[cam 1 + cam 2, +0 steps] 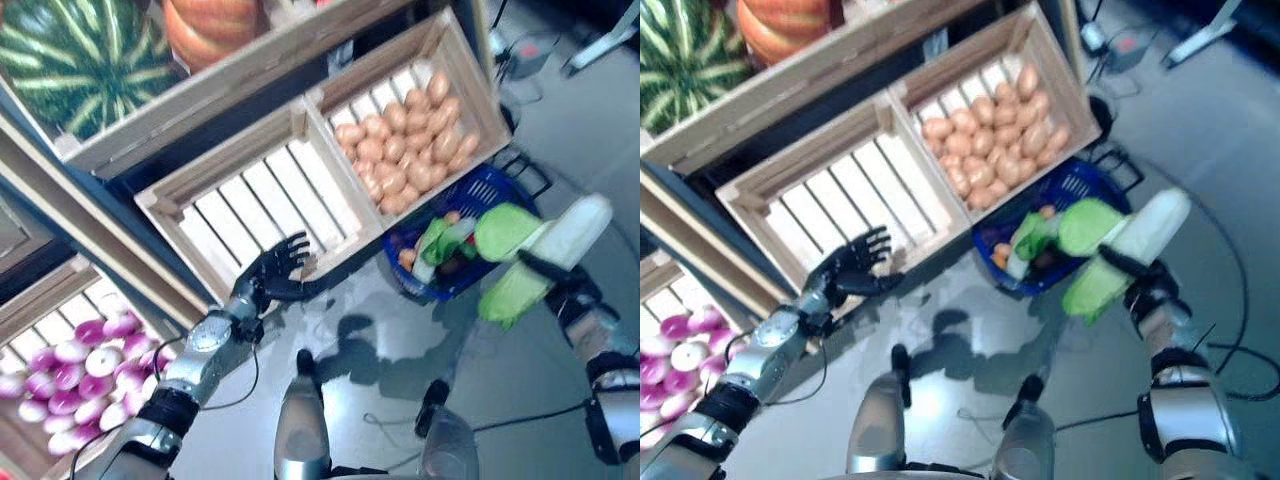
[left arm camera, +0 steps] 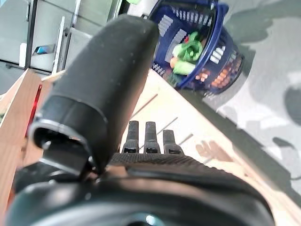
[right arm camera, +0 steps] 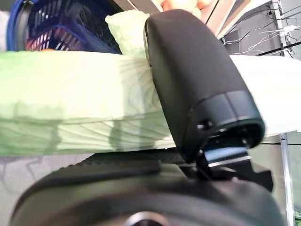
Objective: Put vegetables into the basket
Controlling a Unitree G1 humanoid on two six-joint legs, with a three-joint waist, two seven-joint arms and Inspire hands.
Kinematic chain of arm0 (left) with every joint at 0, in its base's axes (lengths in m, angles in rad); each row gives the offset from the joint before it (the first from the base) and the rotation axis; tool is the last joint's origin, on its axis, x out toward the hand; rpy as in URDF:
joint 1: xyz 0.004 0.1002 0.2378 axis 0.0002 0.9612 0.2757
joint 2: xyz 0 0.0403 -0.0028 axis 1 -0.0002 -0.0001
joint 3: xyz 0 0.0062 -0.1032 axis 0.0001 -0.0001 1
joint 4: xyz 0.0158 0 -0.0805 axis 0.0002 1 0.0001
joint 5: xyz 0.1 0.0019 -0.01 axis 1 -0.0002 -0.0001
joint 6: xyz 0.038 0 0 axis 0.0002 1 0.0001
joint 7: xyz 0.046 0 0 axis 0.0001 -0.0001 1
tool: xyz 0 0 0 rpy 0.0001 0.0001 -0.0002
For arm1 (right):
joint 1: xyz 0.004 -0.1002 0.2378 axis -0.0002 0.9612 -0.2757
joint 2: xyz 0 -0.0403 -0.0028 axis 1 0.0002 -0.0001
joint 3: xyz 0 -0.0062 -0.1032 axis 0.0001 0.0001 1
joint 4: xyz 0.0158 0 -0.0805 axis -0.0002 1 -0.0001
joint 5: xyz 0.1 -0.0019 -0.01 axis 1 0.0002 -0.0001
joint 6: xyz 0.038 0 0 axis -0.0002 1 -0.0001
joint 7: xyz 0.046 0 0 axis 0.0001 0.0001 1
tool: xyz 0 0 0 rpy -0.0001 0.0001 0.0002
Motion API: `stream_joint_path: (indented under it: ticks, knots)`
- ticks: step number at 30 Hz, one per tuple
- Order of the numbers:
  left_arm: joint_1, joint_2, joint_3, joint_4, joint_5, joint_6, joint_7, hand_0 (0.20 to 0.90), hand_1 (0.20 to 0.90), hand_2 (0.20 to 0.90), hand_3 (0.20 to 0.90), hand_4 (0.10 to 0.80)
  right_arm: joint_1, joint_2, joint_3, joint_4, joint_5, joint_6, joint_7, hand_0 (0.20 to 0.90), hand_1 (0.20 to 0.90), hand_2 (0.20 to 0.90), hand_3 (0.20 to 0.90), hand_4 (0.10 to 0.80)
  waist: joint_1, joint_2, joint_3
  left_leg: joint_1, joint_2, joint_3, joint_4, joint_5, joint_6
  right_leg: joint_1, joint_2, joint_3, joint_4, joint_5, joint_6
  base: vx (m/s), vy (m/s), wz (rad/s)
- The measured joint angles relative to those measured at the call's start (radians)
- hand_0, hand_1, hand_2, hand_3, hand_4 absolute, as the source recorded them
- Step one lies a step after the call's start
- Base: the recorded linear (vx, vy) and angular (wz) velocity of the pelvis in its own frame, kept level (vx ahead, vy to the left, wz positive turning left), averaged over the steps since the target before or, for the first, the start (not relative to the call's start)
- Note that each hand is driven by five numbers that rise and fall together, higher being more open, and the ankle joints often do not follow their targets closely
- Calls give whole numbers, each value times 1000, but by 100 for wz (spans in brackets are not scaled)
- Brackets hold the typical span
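My right hand (image 1: 560,278) is shut on a long napa cabbage (image 1: 545,255), white at one end and leafy green at the other, held just right of the blue basket (image 1: 500,190). The thumb (image 3: 197,84) presses across the cabbage (image 3: 75,117). The basket (image 1: 1080,185) stands on the floor by the crates and holds green vegetables (image 1: 440,245) and some orange ones. My left hand (image 1: 275,270) is open with straight fingers (image 2: 146,136) at the front edge of the empty wooden crate (image 1: 260,200).
A crate of potatoes (image 1: 410,140) sits right behind the basket. Purple onions (image 1: 80,370) fill a crate at lower left. A watermelon (image 1: 80,55) and a pumpkin (image 1: 210,25) rest on the upper shelf.
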Motion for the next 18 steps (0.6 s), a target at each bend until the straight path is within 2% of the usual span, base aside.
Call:
stream_joint_path:
  ticks: [2, 3, 4, 5, 10, 18]
  knots:
    - [-9, 0, -7, -9, -8, -17, 9, 900, 900, 900, 900, 800, -21, 2, 7, 5, 7, 0, -1, 300, 300, 300, 300, 400, 3, 2, 3, -55, -8, -7, 58, -22, 9, -56, -19, 15, 68, -23, 1, -73, 26, 11]
    - [-21, 3, -29, -21, -9, -43, 24, 900, 900, 900, 900, 800, -56, 2, 11, 29, 9, 1, -1, 300, 300, 300, 300, 400, 3, 3, 16, -117, -12, -20, 149, -63, 18, -114, -51, 29, 160, -63, 0, -63, 18, 11]
    - [-26, 3, -36, -25, -9, -47, 27, 900, 900, 900, 900, 800, -65, 2, 11, 34, 11, 1, -2, 300, 300, 300, 300, 400, 4, 3, 19, -137, -13, -25, 178, -76, 20, -131, -56, 36, 184, -72, 6, -53, 18, 11]
    - [-29, 5, -47, -39, -10, -50, 36, 900, 900, 900, 900, 800, -84, 2, 17, 39, 13, 3, -2, 300, 300, 300, 300, 400, 6, 3, 21, -181, -15, -33, 235, -98, 26, -173, -72, 43, 238, -91, -6, 25, 2, 6]
    - [-34, 13, -86, -89, -17, -65, 57, 900, 900, 900, 900, 800, -155, -3, 35, 48, 52, 7, -1, 300, 300, 300, 300, 400, 1, 1, 33, -337, -35, -63, 443, -178, 42, -327, -142, 94, 451, -168, 11, -20, 26, 9]
    - [-38, 22, -105, -142, -17, -89, 91, 900, 900, 900, 900, 800, -252, -4, 41, 47, 85, 13, -13, 300, 300, 300, 300, 400, 1, 2, 33, -509, -57, -95, 580, -200, 48, -500, -182, 135, 616, -218, 1, -23, 30, 9]
